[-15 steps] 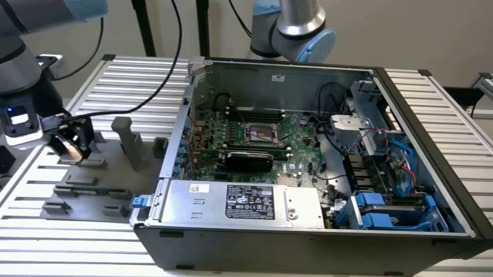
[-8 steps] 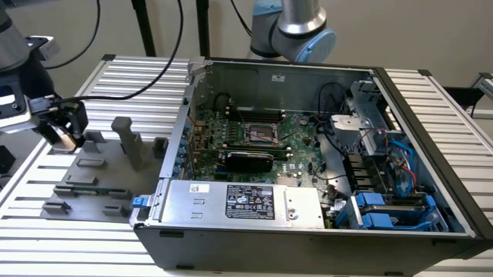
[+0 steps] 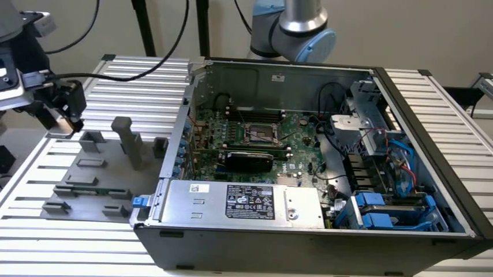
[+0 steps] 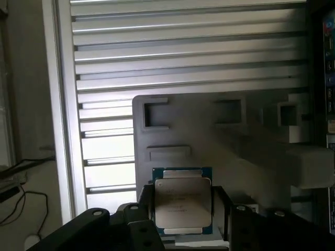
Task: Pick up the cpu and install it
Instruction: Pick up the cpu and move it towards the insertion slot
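— Gripper (image 4: pixel 184 208), black fingers partway closed: holding anything?
— Yes, it grips the flat square silver-topped cpu (image 4: pixel 183 197) by its edges, over grey plastic fixture plate (image 3: pixel 115 180), near open black computer case (image 3: pixel 308 254)

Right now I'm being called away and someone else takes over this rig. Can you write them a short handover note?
Gripper: shut on the cpu, a finger at each side, above the grey fixture plate at the exterior view's left.
Done: the cpu is picked up and appears lifted off the plate.
Left: the install. The socket on the motherboard inside the open computer case looks empty, and the cpu is not over the case.
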`<action>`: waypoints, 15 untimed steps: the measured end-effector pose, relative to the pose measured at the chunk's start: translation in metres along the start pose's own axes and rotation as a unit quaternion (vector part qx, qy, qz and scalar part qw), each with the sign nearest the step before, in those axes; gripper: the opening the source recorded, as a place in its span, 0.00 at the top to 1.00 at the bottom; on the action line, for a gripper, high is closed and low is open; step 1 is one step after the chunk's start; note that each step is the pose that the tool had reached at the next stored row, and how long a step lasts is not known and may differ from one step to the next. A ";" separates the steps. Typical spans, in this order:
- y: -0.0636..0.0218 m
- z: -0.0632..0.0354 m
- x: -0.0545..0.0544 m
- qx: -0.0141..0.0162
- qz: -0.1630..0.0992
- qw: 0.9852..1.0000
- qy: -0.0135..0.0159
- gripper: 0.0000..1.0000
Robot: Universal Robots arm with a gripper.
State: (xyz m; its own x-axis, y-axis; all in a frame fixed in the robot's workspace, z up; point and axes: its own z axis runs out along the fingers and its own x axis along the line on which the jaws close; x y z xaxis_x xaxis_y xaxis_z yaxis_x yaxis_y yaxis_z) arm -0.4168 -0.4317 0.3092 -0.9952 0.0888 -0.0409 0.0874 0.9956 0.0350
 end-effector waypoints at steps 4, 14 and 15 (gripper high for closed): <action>0.0042 -0.0177 -0.015 0.000 0.000 1.000 0.000 0.45; 0.0121 -0.0483 -0.060 0.000 0.000 1.000 0.000 0.45; 0.0127 -0.0504 -0.065 0.000 0.000 1.000 0.000 0.45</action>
State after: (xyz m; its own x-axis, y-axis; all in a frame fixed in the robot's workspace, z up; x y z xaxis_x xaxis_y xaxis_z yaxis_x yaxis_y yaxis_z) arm -0.3533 -0.4263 0.3626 -0.9952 0.0887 -0.0409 0.0873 0.9956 0.0352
